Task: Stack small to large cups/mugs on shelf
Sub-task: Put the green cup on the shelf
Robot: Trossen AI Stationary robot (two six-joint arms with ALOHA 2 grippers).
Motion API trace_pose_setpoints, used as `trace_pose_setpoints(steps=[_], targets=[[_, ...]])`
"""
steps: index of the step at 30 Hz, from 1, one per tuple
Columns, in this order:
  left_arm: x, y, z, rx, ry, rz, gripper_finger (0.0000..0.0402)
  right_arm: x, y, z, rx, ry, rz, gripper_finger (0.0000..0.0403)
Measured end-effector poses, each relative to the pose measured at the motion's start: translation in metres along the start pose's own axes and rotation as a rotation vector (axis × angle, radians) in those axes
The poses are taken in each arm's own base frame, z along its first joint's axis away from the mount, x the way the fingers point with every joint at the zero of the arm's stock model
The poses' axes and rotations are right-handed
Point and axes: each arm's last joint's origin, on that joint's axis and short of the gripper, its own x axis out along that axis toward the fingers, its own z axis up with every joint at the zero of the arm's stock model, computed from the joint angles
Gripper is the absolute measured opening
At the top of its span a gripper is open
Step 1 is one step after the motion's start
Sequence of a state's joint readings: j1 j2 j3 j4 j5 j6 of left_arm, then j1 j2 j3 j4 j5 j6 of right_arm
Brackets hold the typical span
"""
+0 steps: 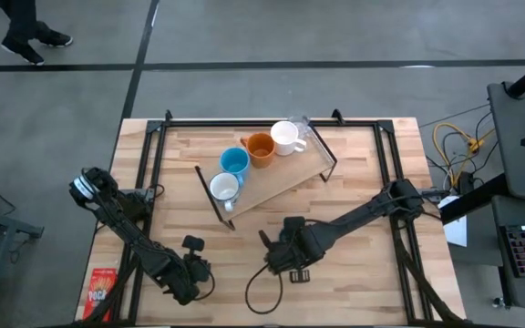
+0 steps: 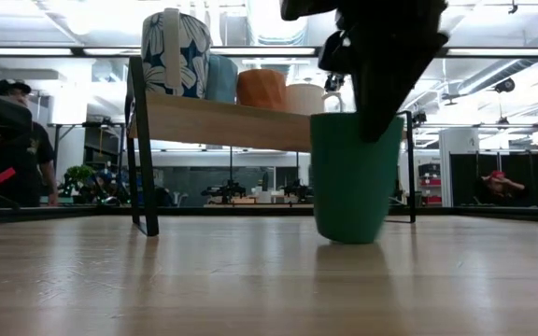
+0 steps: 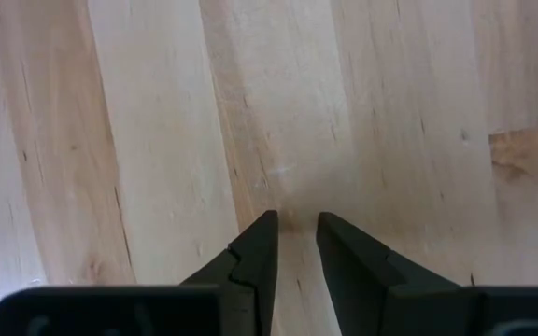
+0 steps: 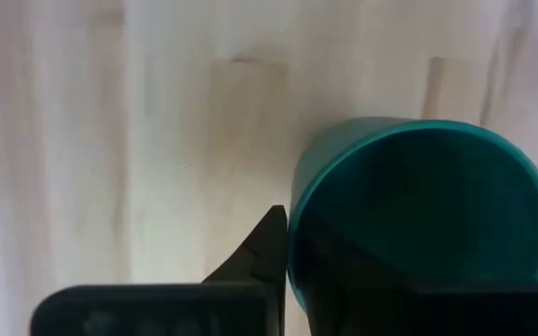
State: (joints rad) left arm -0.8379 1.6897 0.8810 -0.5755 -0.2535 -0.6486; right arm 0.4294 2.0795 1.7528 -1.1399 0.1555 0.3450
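A dark teal mug hangs slightly tilted just off the table in front of the shelf, with my right gripper shut on its rim; in the high view the gripper hides it. Four mugs stand in a row on the plank: white, orange, light blue and a white one with a blue flower pattern. My left gripper waits at the near left, pointing down at bare wood, its fingers a narrow gap apart with nothing between them. My right gripper has the teal mug's wall at the rim, one finger outside and the other inside the mug. The fingers come from above, pointing down. The mug hangs slightly tilted with its base just off the table.
A red packet lies at the near left corner. Black frame rails run along the table's sides and far edge. A cable loop lies by the near edge. People stand in the room beyond.
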Motion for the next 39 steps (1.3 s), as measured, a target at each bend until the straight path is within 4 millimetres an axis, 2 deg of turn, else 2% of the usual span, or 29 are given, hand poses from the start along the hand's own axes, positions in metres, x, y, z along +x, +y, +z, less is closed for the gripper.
trace_pose_setpoints(steps=[5,9,15,20,28,32,39], targets=[[0.0,0.0,0.0,0.0,-0.001,-0.001,0.0069,-0.008,0.0,-0.001,-0.004,0.015,0.083,0.001],[0.0,0.0,0.0,-0.001,-0.003,-0.002,0.0069,-0.025,0.0,-0.003,-0.003,0.005,0.179,0.0009],[0.0,0.0,0.0,-0.001,-0.005,-0.003,0.0069,-0.067,-0.005,-0.004,0.047,-0.049,0.34,0.0009],[0.0,-0.001,0.001,-0.002,-0.007,-0.005,0.0069,-0.112,-0.016,0.001,0.124,-0.158,0.43,0.0009],[0.0,-0.001,0.001,-0.004,-0.016,-0.003,0.0069,-0.16,-0.053,0.01,0.221,-0.277,0.382,0.0009],[0.0,-0.001,0.001,-0.005,-0.019,-0.004,0.0069,-0.166,-0.076,0.009,0.299,-0.271,0.321,0.0009],[0.0,-0.001,0.002,-0.005,-0.023,-0.001,0.0069,-0.157,-0.114,-0.001,0.423,-0.136,0.157,0.0009]])
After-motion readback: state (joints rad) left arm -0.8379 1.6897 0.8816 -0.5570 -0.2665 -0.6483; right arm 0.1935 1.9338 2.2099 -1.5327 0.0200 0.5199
